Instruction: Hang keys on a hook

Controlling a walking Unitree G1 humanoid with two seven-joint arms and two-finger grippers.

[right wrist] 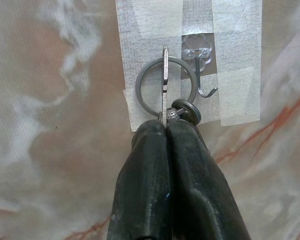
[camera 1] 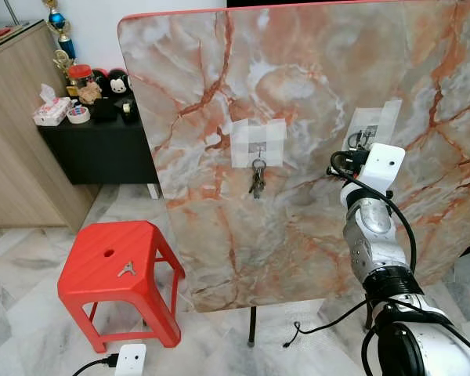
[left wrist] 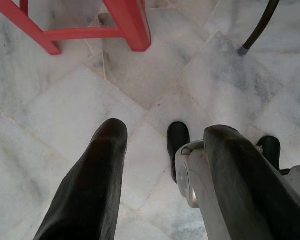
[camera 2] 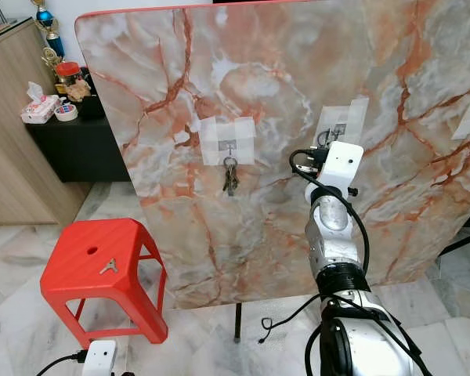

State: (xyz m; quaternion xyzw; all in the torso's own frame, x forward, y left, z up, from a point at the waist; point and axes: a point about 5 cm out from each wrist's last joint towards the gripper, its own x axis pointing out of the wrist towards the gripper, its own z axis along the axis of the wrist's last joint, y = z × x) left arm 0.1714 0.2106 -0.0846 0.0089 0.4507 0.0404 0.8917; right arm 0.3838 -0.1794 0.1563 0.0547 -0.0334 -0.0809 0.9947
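The robot's right gripper [right wrist: 166, 131] is raised against an upright marble-patterned board [camera 1: 313, 70], its two black fingers pinched together on a set of keys [right wrist: 166, 90]. A flat key and a large ring stick out beyond the fingertips, with a small round fob tucked at the tips. The ring lies flat against strips of white tape [right wrist: 140, 45] on the board, just beside a small metal hook [right wrist: 206, 82] fixed under a clear plastic mount; the ring sits next to the hook, not over it. Farther left on the same board, a second bunch of keys [camera 1: 257, 178] hangs from another taped hook [camera 1: 258, 149]. A red plastic stool [camera 1: 117, 270] stands on the marble floor [camera 1: 31, 258] to the left of the board, a small metal piece [camera 1: 127, 269] resting on its seat. The left gripper [left wrist: 162, 145] hangs low above the floor tiles, its fingers spread apart and holding nothing, near the stool's legs.
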